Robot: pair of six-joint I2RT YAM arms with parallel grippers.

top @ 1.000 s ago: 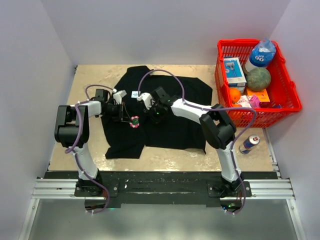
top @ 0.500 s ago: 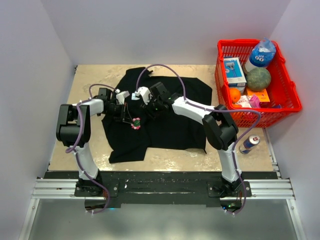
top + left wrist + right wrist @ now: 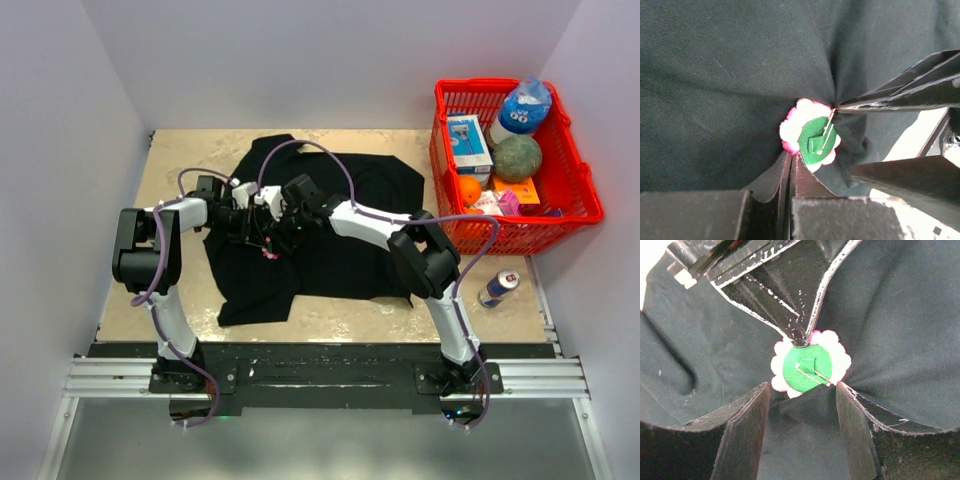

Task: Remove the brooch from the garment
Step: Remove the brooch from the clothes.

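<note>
Right gripper (image 3: pixel 802 386) has swung left across the garment (image 3: pixel 350 255) over the last second. It was well right of the brooch (image 3: pixel 810 367) and is now hard against it, nose to nose with the left gripper (image 3: pixel 791 158). This reads as the second hand arriving to work the pin or brace the cloth; brooch not yet off. Right fingers stand apart, one either side of the brooch's rim. Left fingers pressed together, tips on the opposite rim, apparently nipping it. Brooch sits on the shirt's left part, between both grippers, back side showing: green disc, thin metal pin over a small green tab, white scalloped edge tinged pink. Black cloth puckers into folds around it.
</note>
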